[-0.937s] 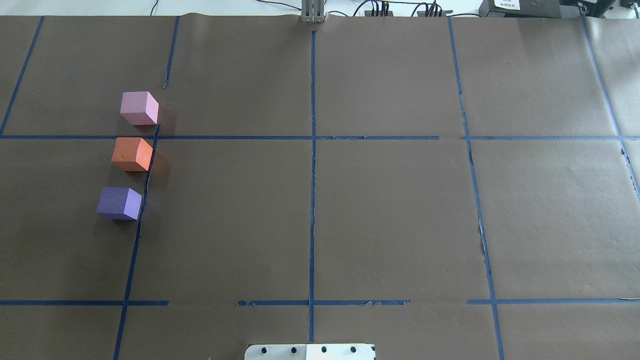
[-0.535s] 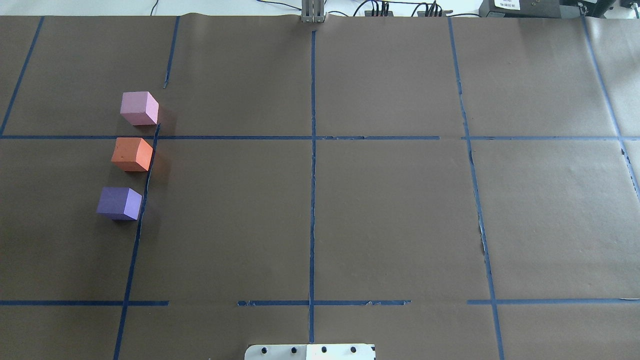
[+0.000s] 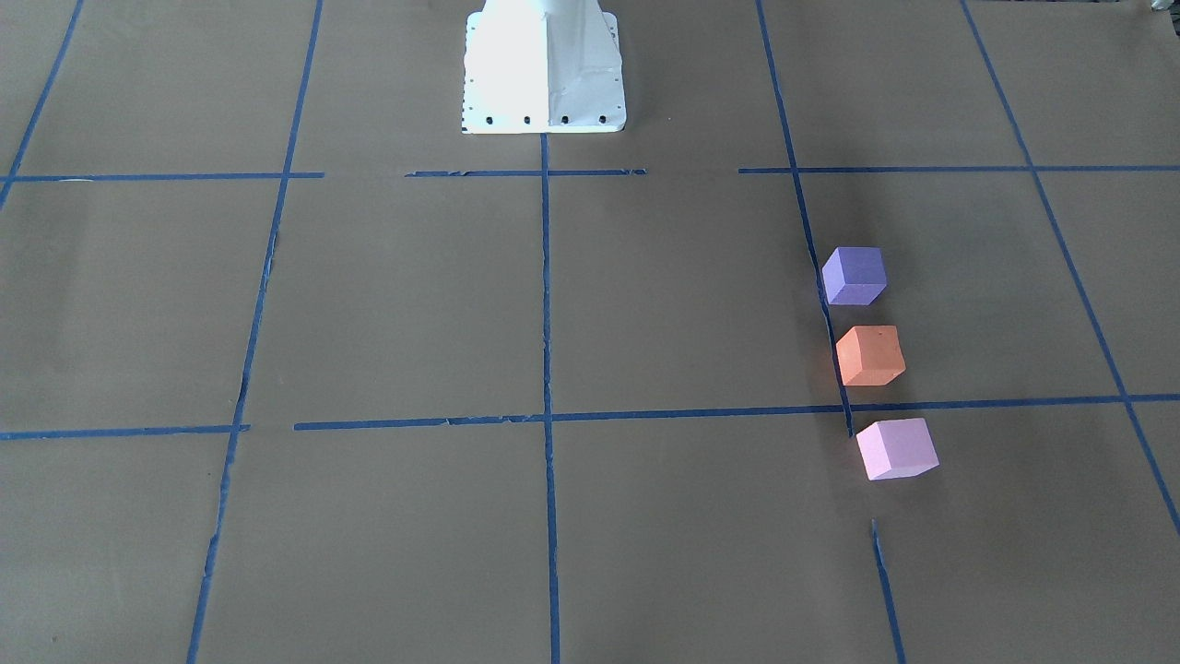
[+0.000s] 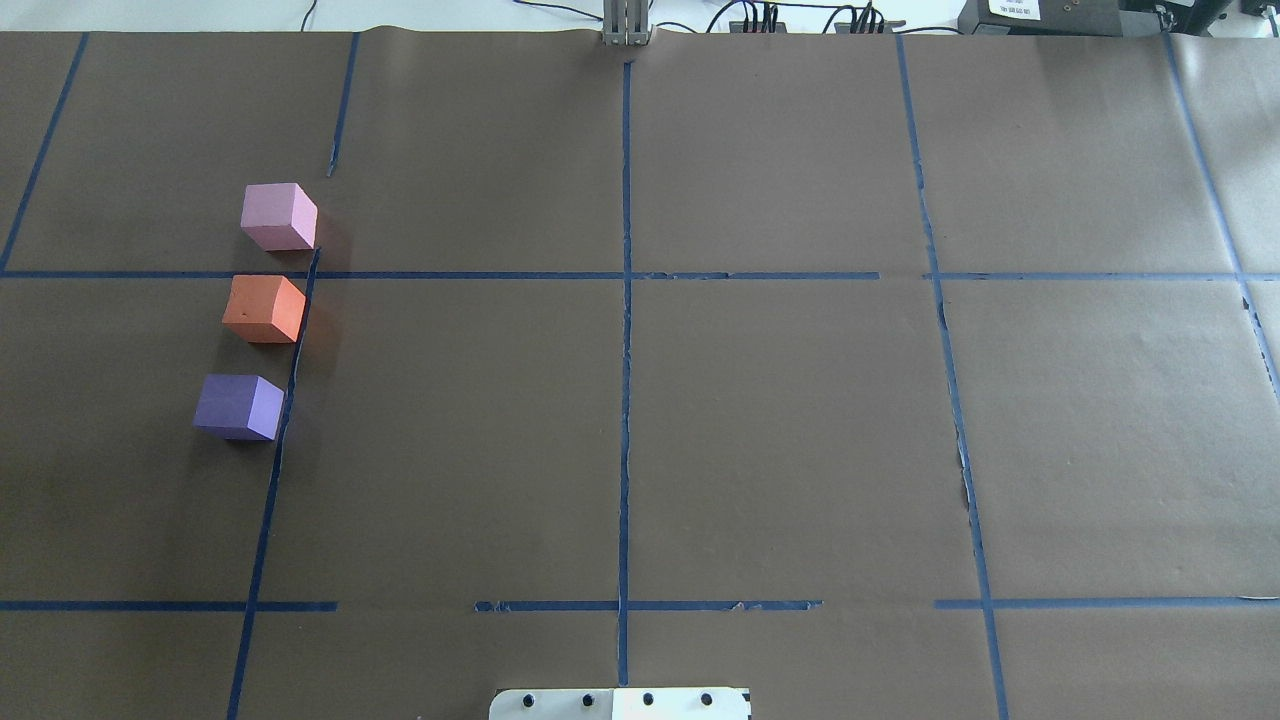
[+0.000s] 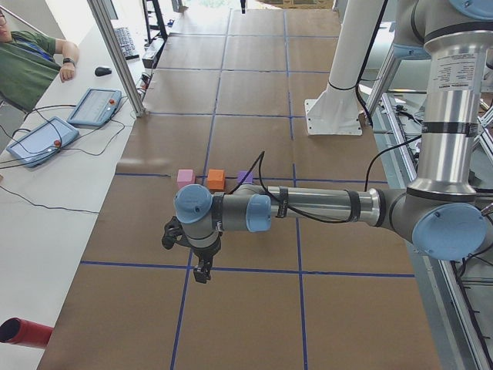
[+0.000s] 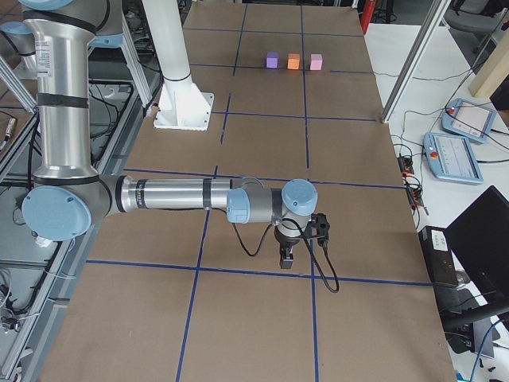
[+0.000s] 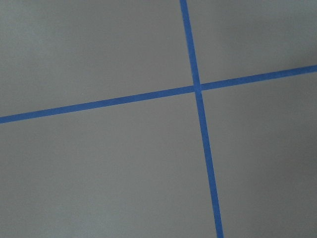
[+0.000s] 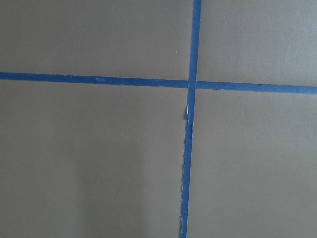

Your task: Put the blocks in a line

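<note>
Three cubes stand in a row on the brown paper along a blue tape line, apart from each other: a light pink block (image 4: 278, 216) farthest from the robot, an orange block (image 4: 264, 309) in the middle, a dark purple block (image 4: 239, 407) nearest. They also show in the front view: pink block (image 3: 895, 449), orange block (image 3: 869, 355), purple block (image 3: 854, 276). The left gripper (image 5: 202, 274) shows only in the left side view, far from the blocks; I cannot tell its state. The right gripper (image 6: 287, 259) shows only in the right side view; I cannot tell its state.
The robot's white base plate (image 4: 620, 704) sits at the table's near edge. Blue tape lines (image 4: 625, 330) grid the brown paper. Pendants (image 5: 94, 107) and cables lie on the side bench, where a person (image 5: 27, 65) sits. Both wrist views show only paper and crossing tape.
</note>
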### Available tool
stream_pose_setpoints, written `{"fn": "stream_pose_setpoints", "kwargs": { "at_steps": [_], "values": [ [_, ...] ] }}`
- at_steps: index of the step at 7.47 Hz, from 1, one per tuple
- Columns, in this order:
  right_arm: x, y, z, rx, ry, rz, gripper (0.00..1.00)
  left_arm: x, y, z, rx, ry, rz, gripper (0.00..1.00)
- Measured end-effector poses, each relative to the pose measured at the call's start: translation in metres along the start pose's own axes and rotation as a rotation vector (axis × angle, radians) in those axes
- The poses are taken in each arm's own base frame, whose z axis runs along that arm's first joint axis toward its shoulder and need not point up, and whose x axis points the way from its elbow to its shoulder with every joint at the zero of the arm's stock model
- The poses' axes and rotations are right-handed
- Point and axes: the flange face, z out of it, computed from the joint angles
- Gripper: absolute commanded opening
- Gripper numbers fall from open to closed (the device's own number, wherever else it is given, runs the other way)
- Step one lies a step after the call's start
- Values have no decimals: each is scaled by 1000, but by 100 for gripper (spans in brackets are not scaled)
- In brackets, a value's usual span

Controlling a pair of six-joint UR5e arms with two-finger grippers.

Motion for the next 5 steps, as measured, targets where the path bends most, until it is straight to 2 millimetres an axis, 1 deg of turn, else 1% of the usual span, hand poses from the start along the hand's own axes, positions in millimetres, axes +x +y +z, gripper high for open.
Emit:
{"fn": "stream_pose_setpoints", "kwargs": {
  "at_steps": [2,5],
  "values": [
    [0,0,0,-1,-1,0,100,-6,0,6,19,0,-73,100],
    [0,0,0,1,0,0,100,-5,-1,4,31,0,-92,100]
  ]
}}
